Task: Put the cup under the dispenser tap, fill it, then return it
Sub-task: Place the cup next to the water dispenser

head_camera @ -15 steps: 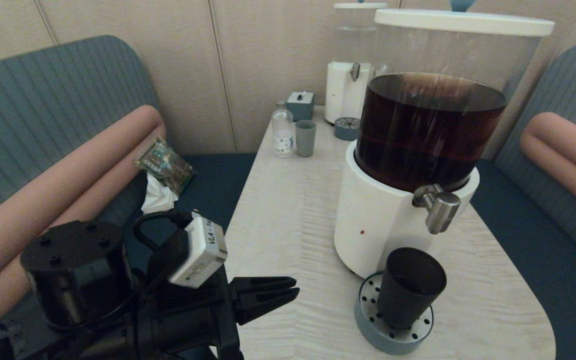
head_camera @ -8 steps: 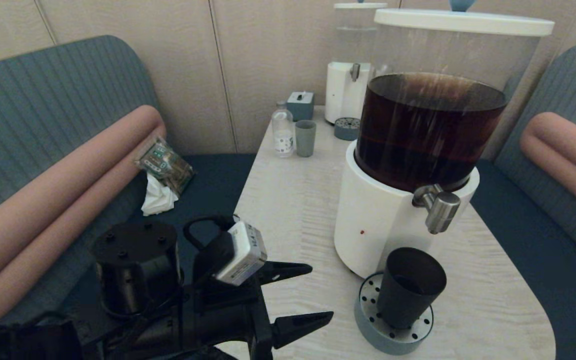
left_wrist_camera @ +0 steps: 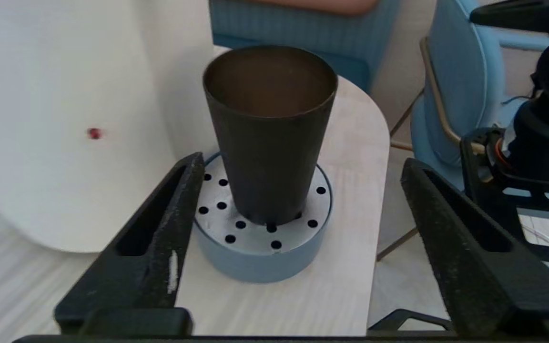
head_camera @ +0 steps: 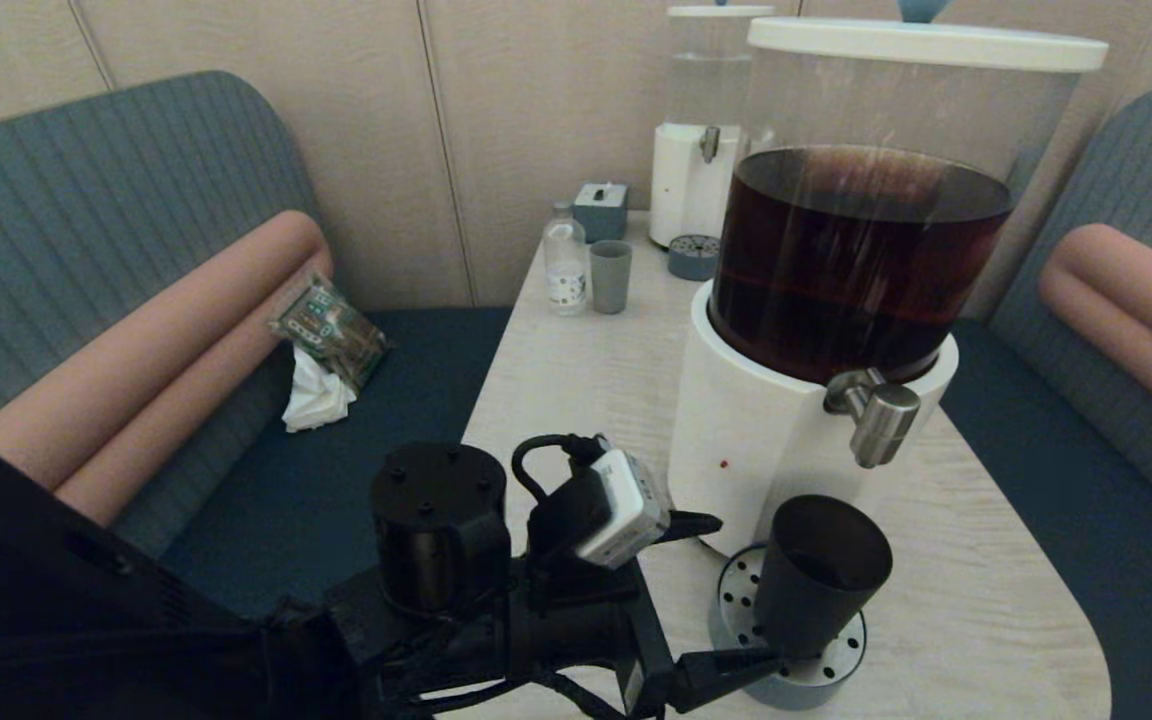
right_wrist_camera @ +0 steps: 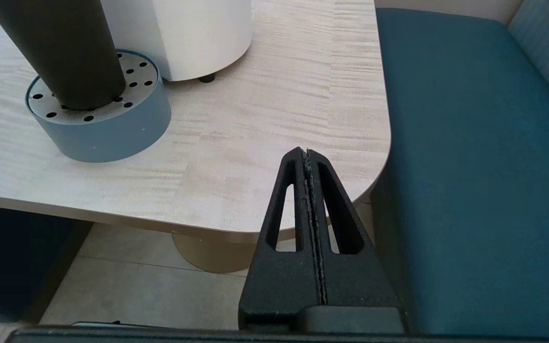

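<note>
The black cup (head_camera: 821,575) stands upright on the perforated grey-blue drip tray (head_camera: 786,665), below the steel dispenser tap (head_camera: 876,415) of the dark-liquid dispenser (head_camera: 856,260). My left gripper (head_camera: 746,590) is open just left of the cup, one finger on each side of the tray, touching nothing. From the left wrist, the cup (left_wrist_camera: 269,133) rises between the spread fingers (left_wrist_camera: 174,224) of that gripper (left_wrist_camera: 303,162), a little beyond their tips. My right gripper (right_wrist_camera: 306,151) is shut and empty, low by the table's near right corner, with the cup (right_wrist_camera: 60,47) off to one side.
At the table's far end stand a grey-blue cup (head_camera: 611,277), a small bottle (head_camera: 566,262), a small box (head_camera: 601,208) and the clear-liquid dispenser (head_camera: 701,150). A snack packet (head_camera: 329,328) lies on the left bench. The rounded table edge (right_wrist_camera: 303,228) is near the tray.
My left gripper has swung right across the table toward the cup and opened wide, from nearly shut to straddling the tray. The cup has not moved.
</note>
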